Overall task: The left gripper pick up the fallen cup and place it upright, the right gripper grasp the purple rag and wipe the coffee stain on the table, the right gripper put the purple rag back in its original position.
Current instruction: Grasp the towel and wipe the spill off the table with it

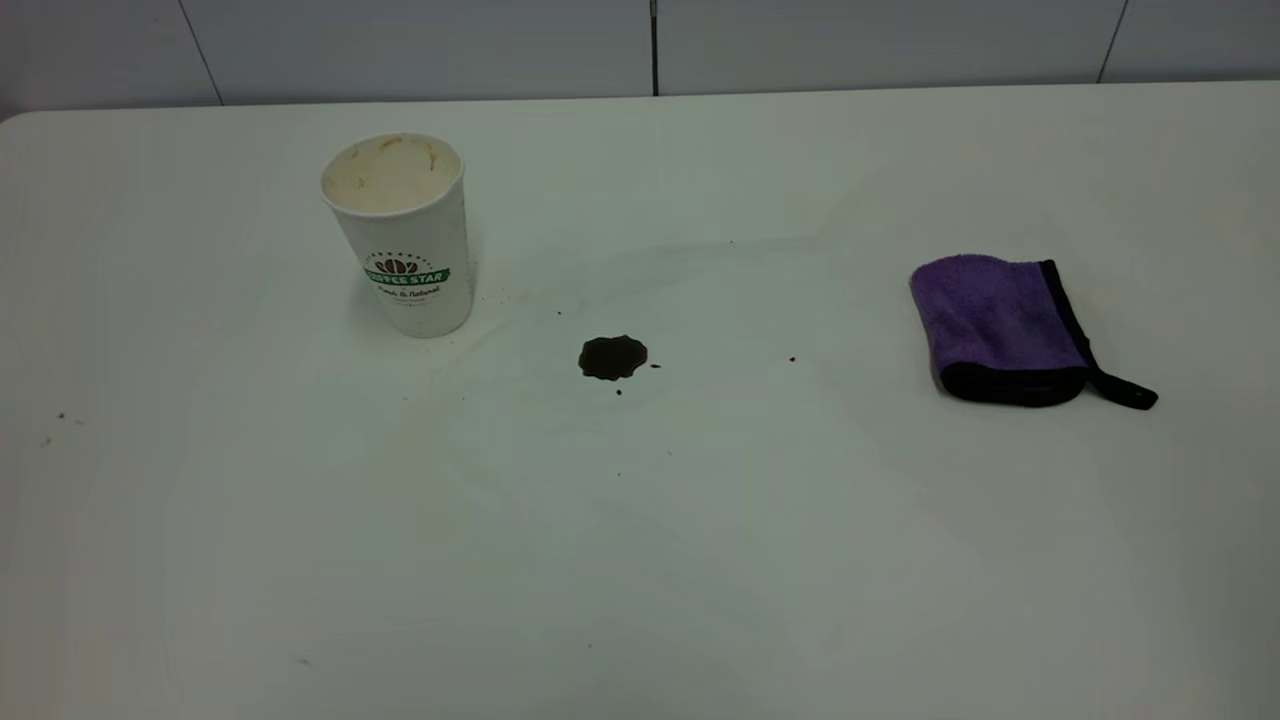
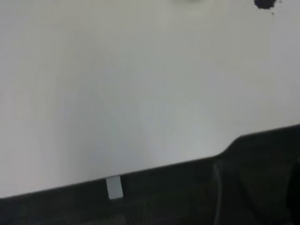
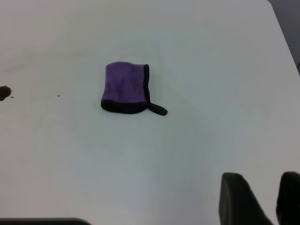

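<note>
A white paper cup with a green logo stands upright on the table at the left. A dark coffee stain lies mid-table; it also shows in the left wrist view and at the edge of the right wrist view. The purple rag with black trim lies folded at the right, also seen in the right wrist view. Neither arm shows in the exterior view. My right gripper is open and empty, well short of the rag. My left gripper is only a dark mass by the table's edge.
The white table has small dark specks near the stain and at the far left. A grey wall runs behind the table's far edge. The table's near edge shows in the left wrist view.
</note>
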